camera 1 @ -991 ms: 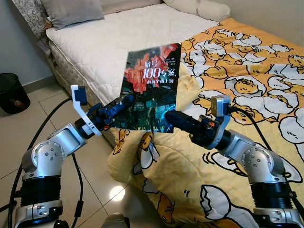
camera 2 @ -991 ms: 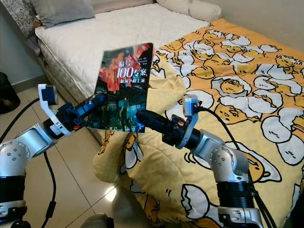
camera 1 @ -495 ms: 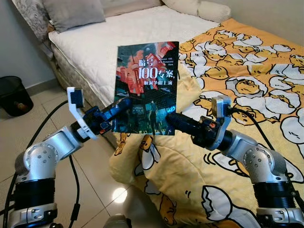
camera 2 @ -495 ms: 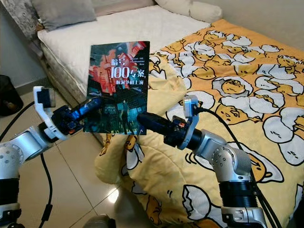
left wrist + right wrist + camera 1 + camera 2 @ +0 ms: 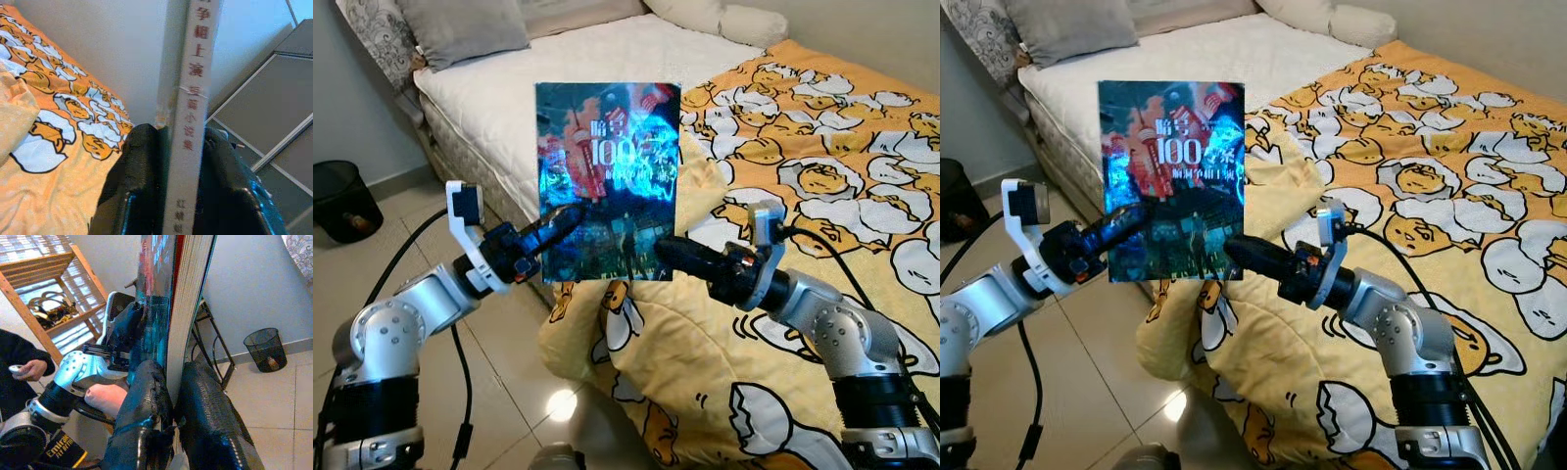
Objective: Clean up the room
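Now I hold a book (image 5: 608, 176) upright in front of me with both arms, above the near edge of the bed (image 5: 607, 69). My left gripper (image 5: 570, 214) is closed on the lower left part of the book; in the left wrist view my two black fingers (image 5: 132, 181) press on both sides of the pale spine with red characters. My right gripper (image 5: 666, 253) is closed on the lower right corner; in the right wrist view its fingers (image 5: 146, 396) clamp the cover and the page block between them. The cover faces me, dark blue and red, with a big white "100" and a bright glare over it. Behind the book lies the white mattress, and a grey pillow (image 5: 465, 27) is at its far left end. On the right, a yellow blanket (image 5: 803, 176) with a cartoon pattern covers the bed and hangs down to the tiled floor (image 5: 509, 382). At the left, on the floor, stands a black waste bin (image 5: 340, 199). A person's hand (image 5: 30, 368) holding a small object appears in the right wrist view, near a wooden shelf (image 5: 58, 293).
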`<state>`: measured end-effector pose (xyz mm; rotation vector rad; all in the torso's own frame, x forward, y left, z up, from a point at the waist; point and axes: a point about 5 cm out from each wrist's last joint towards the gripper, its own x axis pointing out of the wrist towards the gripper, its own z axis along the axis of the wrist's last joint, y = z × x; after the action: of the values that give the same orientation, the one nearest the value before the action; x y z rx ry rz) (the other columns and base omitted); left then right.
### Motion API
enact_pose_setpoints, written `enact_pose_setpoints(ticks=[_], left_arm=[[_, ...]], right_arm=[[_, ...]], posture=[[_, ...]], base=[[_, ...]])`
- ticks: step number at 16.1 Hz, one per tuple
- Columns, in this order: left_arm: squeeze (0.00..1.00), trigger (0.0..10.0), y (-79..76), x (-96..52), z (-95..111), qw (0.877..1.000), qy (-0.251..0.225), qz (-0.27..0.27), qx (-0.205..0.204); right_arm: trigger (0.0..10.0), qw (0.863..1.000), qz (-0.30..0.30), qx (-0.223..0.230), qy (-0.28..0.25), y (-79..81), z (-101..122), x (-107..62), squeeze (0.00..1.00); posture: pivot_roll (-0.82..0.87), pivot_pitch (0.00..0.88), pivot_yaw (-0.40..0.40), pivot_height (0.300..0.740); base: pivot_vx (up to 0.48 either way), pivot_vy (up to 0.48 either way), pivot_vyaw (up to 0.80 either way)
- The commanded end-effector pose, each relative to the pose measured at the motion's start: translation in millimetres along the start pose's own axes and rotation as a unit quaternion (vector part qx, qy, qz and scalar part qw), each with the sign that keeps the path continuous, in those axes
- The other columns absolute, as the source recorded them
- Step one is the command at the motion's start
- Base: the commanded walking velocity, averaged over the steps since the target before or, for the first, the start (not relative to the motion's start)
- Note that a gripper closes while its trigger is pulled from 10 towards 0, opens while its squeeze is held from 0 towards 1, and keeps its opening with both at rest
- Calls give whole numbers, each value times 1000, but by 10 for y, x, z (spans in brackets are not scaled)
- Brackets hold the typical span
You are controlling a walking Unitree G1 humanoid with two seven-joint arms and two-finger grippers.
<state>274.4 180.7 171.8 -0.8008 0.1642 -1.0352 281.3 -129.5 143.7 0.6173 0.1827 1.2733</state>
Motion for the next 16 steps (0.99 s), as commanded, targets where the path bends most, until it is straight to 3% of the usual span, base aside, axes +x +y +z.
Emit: enact_pose_setpoints(ticks=[1, 5, 6, 7, 8, 10, 11, 12, 14, 16], left_arm=[[0, 0, -78, 78, -37, 1000, 18, -24, 4], [0, 0, -81, 95, -75, 999, 31, -17, 12], [0, 0, -61, 95, -108, 999, 42, 0, 25], [0, 0, -51, 92, -124, 998, 46, 8, 31], [0, 0, -34, 82, -162, 997, 54, 32, 52], [0, 0, -76, 80, -155, 995, 40, 55, 76], [0, 0, -94, 82, -143, 994, 33, 64, 83], [0, 0, -104, 82, -139, 993, 30, 72, 91], [0, 0, -72, 82, -131, 986, 21, 109, 120], [0, 0, 13, 55, -93, 957, 20, 204, 205]], right_arm=[[0, 1000, 18, -15, 0, 33, 44, 75, 0], [0, 1000, 15, -22, 5, 29, 22, 68, 0], [4863, 999, 12, -28, 10, 25, 16, 66, 0], [4863, 999, 10, -31, 12, 24, 12, 65, 0], [10000, 999, -1, -40, 17, 20, 2, 61, 0], [10000, 999, -11, -36, 14, 38, -29, 31, 0], [10000, 999, -24, -37, 13, 35, -46, 6, 745], [10000, 998, -41, -41, 14, 19, -62, -15, 1000], [10000, 996, -73, -52, 16, -8, -109, -67, 1000], [10000, 983, -167, -73, -6, -66, -149, -282, 1000]], posture=[[-16, 0, 24, 740], [-13, 0, 20, 740], [-12, 0, 19, 740], [-13, 0, 21, 740], [-16, 0, 24, 740], [-23, 0, 30, 740], [-26, 0, 33, 740], [-28, 0, 36, 740], [-35, 0, 43, 740], [-35, 0, 38, 740]], base=[[0, 0, 0], [0, 0, 0], [0, 0, 0], [0, 0, 0], [0, 0, 0], [0, 0, 0], [0, 0, 0], [0, 0, 0], [0, 0, 0], [0, 0, 0]])
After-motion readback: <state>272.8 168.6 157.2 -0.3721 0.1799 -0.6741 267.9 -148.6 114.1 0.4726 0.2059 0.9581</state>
